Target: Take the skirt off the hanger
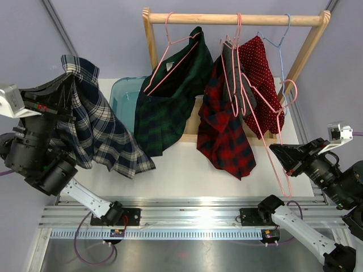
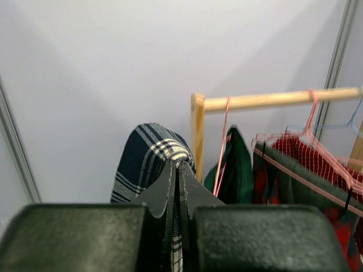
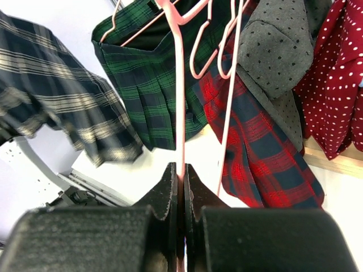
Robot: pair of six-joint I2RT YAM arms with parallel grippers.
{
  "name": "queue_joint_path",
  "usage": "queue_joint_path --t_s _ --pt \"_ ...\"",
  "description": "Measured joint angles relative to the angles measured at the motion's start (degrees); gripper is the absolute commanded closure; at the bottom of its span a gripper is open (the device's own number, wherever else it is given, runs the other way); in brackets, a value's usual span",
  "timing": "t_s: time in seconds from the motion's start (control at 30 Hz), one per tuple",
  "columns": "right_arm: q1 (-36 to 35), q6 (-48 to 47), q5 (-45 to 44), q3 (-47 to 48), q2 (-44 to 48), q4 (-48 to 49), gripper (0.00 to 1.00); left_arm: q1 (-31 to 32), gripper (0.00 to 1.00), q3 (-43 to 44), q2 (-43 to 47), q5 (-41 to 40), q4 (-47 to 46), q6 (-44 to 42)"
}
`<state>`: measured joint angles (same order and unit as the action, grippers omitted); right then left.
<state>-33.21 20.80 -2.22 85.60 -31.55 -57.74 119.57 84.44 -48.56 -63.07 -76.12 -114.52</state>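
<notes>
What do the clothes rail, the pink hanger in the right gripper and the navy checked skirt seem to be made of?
Clothes rail: looks like pale, unpainted wood, with a matte round bar.
Pink hanger: a thin bent rod, probably wire with a smooth pink coating.
Navy checked skirt: woven cloth, soft, hanging in pleated folds.
</notes>
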Motion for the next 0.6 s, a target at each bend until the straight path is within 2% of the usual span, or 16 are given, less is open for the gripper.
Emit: queue_joint_path --t_s 0.17,0.27,0.43,0.6 --pt "0.0 0.0 -0.5 0.8 0.0 -0.7 1.0 0.1 1.0 12.2 -10.2 10.4 0.4 0.0" --pt "0.0 0.1 -1.1 1.0 0.1 -0.7 1.0 0.1 1.0 13.6 -10.1 14.2 0.5 0.0" --pt "0.0 0.5 -1.4 1.0 0.1 -0.7 1.0 0.1 1.0 12.8 -4.4 17.2 0.5 0.1" --pt "0.0 0.5 -1.3 0.7 0.1 -0.6 1.0 0.2 1.0 8.4 6.3 15.9 -0.2 0.1"
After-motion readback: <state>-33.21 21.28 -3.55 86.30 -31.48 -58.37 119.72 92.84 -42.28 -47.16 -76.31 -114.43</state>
